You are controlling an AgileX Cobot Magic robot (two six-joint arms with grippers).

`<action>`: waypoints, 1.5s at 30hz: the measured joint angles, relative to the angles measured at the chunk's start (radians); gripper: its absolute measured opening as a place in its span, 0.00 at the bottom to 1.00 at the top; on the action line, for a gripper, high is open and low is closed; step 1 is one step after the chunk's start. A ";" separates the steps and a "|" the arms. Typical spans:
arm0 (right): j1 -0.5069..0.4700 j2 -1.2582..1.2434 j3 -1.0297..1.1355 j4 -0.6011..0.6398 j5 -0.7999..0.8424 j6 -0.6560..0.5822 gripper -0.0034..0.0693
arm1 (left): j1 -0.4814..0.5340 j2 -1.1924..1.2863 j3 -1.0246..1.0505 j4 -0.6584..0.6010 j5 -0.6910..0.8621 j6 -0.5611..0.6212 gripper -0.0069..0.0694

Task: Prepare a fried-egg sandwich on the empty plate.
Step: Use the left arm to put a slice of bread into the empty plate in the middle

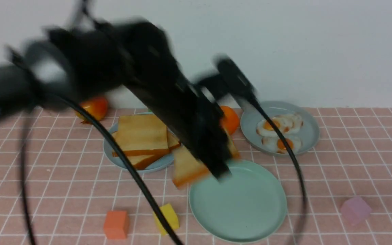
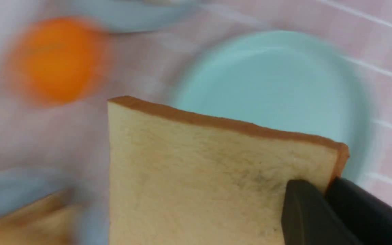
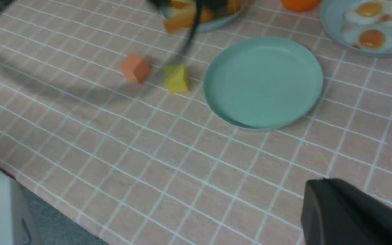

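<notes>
Your left hand (image 2: 325,192) is clamped on one corner of the toast slice (image 2: 199,170), held aloft at the edge of the mint-green plate (image 1: 243,211). The slice looks light and stiff, so that corner pinch should hold. Your right hand (image 3: 345,211) is closed.

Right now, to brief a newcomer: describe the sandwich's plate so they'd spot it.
Three plates lie on the pink checked cloth. Nearest the robot, right of the yellow block, is the mint-green plate: largest and bare; the others hold toast or eggs.
</notes>
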 joint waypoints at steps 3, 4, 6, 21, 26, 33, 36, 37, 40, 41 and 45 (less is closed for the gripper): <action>0.000 0.000 0.000 -0.013 0.012 0.000 0.08 | -0.096 0.061 0.015 0.064 -0.030 -0.002 0.21; 0.000 0.000 0.000 -0.016 0.013 0.001 0.08 | -0.137 0.096 0.018 0.106 -0.062 -0.012 0.21; 0.000 0.000 -0.001 -0.016 0.013 0.001 0.08 | -0.154 0.113 0.018 0.134 -0.083 -0.025 0.21; 0.000 0.000 -0.002 0.010 0.066 0.001 0.09 | -0.168 0.170 0.018 0.198 -0.198 -0.079 0.23; 0.000 0.000 -0.002 0.026 0.066 0.001 0.09 | -0.168 0.170 0.018 0.198 -0.193 -0.115 0.42; 0.000 0.003 -0.002 0.028 0.066 0.004 0.09 | -0.168 0.147 0.009 0.200 -0.163 -0.257 0.74; 0.000 0.025 -0.002 0.027 0.066 0.038 0.09 | -0.168 0.078 -0.002 0.202 -0.123 -0.358 0.76; 0.000 0.052 -0.003 0.018 0.065 0.056 0.09 | -0.168 0.016 -0.002 0.202 -0.104 -0.413 0.72; 0.000 0.136 -0.006 -0.019 0.056 0.075 0.09 | -0.168 -0.189 0.016 0.202 -0.083 -0.568 0.46; 0.000 0.167 -0.006 -0.026 0.044 0.077 0.09 | -0.168 -0.250 0.028 0.202 -0.085 -0.586 0.38; 0.000 0.325 -0.010 -0.046 -0.041 0.080 0.09 | -0.168 -0.500 0.143 0.196 -0.109 -0.632 0.11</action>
